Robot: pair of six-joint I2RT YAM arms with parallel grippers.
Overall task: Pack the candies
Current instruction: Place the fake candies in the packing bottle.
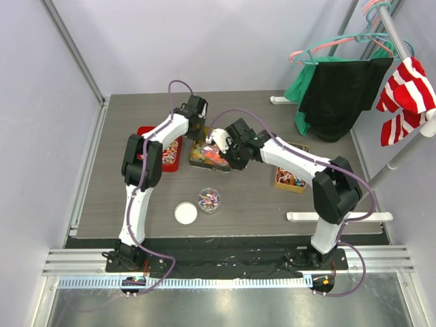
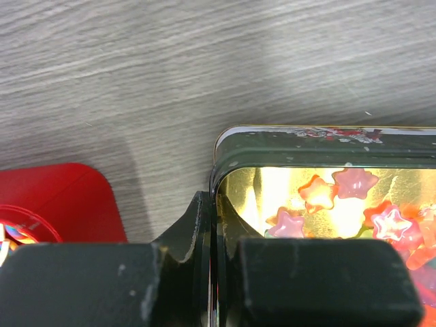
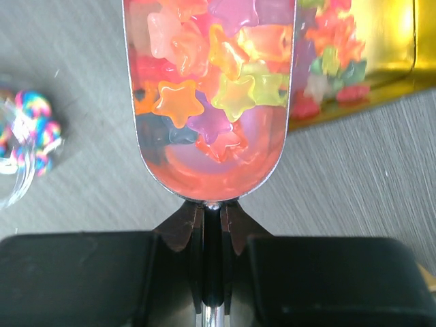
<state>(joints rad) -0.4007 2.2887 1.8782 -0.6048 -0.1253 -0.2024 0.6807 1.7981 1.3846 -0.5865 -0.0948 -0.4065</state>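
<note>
You have both arms at the one tin (image 1: 199, 159) in the middle of the table (image 1: 272, 109). Your left gripper (image 2: 215, 269) is pinched shut on the tin's thin side wall near a corner, one finger outside and one inside, on the side towards the red tray (image 2: 61, 197). Your right gripper (image 3: 212, 272) is closed tight on the narrow handle of the single metal scoop (image 3: 211, 180).

The scoop bowl is heaped with translucent star candies (image 3: 178, 102) in orange, yellow, pink, purple and red. They overlap too much for you to count. In the right wrist view the bowl sits between the tin and the clear cup (image 1: 209, 199).

More star candies lie on the tin's gold floor. In the left wrist view you can make out four whole ones, with others blurred at the right edge.

You have four containers holding sweets:
- the tin;
- the clear cup of mixed candies (image 3: 30, 126), nearer the arm bases;
- the red tray, left of the tin;
- one yellow box (image 1: 289, 178), well off to the right.

One round white lid (image 1: 185, 213) lies flat just beside the cup.

Beyond the table's right edge hang three garments: one green (image 1: 300, 88), one black (image 1: 340, 95) and one striped red and white (image 1: 409, 95).
</note>
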